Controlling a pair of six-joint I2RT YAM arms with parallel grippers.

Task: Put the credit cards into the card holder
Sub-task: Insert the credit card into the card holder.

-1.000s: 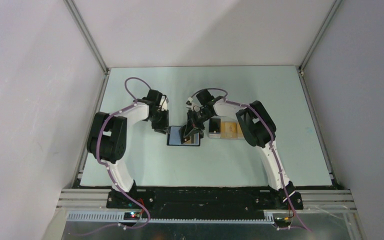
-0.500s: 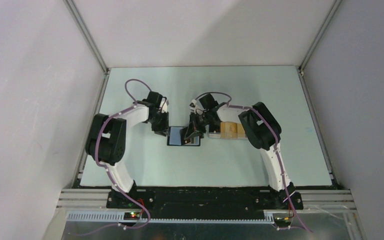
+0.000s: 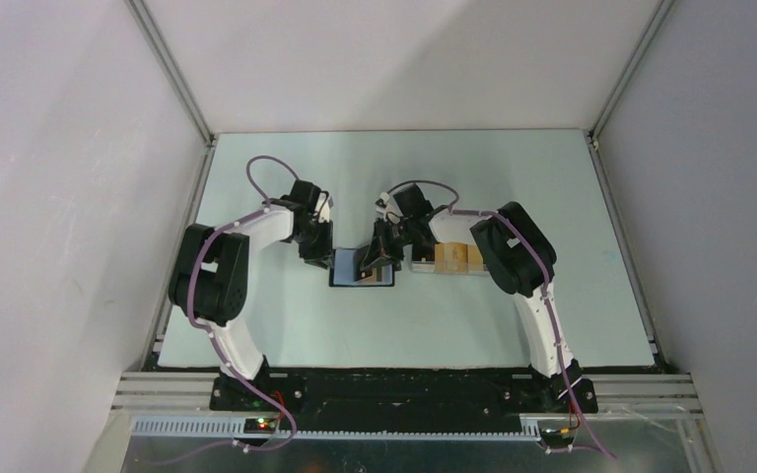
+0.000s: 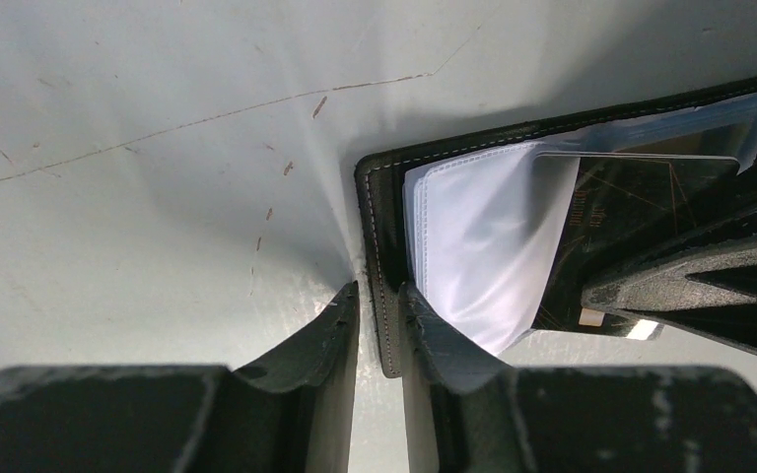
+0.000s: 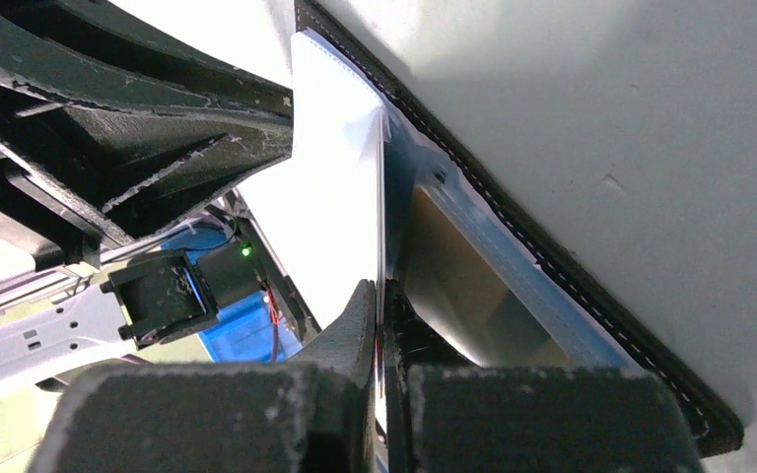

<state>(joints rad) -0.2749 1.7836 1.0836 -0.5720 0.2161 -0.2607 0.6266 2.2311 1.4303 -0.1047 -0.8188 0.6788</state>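
Observation:
The black card holder (image 3: 347, 269) lies open on the table, its clear sleeves (image 4: 483, 246) fanned up. My left gripper (image 4: 379, 296) is shut on the holder's stitched left edge (image 4: 376, 207). A dark credit card (image 4: 641, 212) is partly inside a sleeve, with my right gripper (image 5: 382, 296) shut on it. In the right wrist view that card (image 5: 381, 217) shows edge-on, beside the holder's black border (image 5: 572, 286). From above, the left gripper (image 3: 323, 258) and right gripper (image 3: 379, 258) meet over the holder. More orange credit cards (image 3: 450, 256) lie right of it.
A pale tray (image 3: 420, 264) holding the orange cards sits just right of the holder, under the right arm's forearm. Grey walls with metal rails enclose the table on three sides. The arm bases stand at the near edge.
The right gripper with the card has shifted slightly right over the holder. The left gripper has stayed on the holder's edge.

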